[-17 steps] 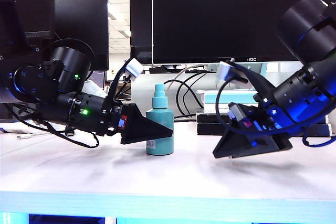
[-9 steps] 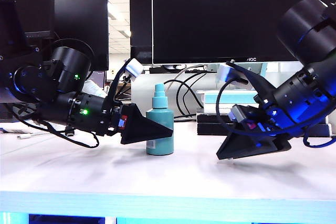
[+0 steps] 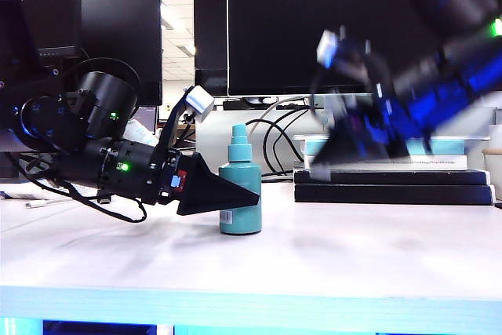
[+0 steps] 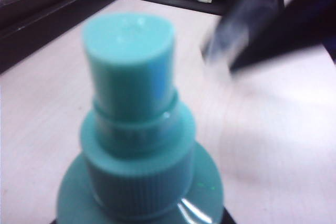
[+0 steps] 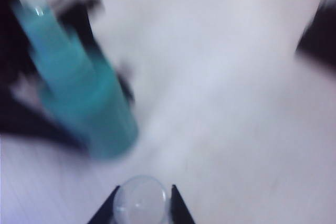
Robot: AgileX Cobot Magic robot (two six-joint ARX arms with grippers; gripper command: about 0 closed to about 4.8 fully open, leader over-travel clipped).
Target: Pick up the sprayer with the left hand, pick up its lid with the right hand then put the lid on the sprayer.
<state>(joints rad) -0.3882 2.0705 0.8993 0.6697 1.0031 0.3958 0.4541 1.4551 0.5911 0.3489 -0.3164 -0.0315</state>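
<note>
Sprayer (image 3: 240, 190): stands upright on the table (image 3: 329, 260), left of the middle in the exterior view, nozzle top bare.
Left hand (image 3: 243, 196): level with the sprayer's lower body, its black wedge tip against the side of the bottle. The left wrist view looks down on the teal nozzle from close above, with dark finger edges just showing at the bottle's shoulder. It appears clenched on the sprayer, though the bottle's base rests on the table, so the lift is not yet done.
Right hand (image 5: 142, 205): raised above the table on the right of the exterior view and heavily blurred. In the right wrist view the lid (image 5: 140, 199), a small clear cap, sits between the two dark fingertips, so this hand is grasping the lid.
Done: the lid is off the table and in the right hand; the left hand is set on the sprayer.
Left: raising the sprayer, bringing the lid over the nozzle, pressing it on.
Open room: bare table lies between the sprayer and the right hand, with nothing in the way of a sideways approach.
Edges: the stack of books (image 3: 392, 170) and the monitors (image 3: 337, 25) stand behind; the table's front edge is near the camera, well clear of the bottle.
Risk, as a judgement: the lid is tiny and the nozzle narrow, so alignment needs care.
</note>
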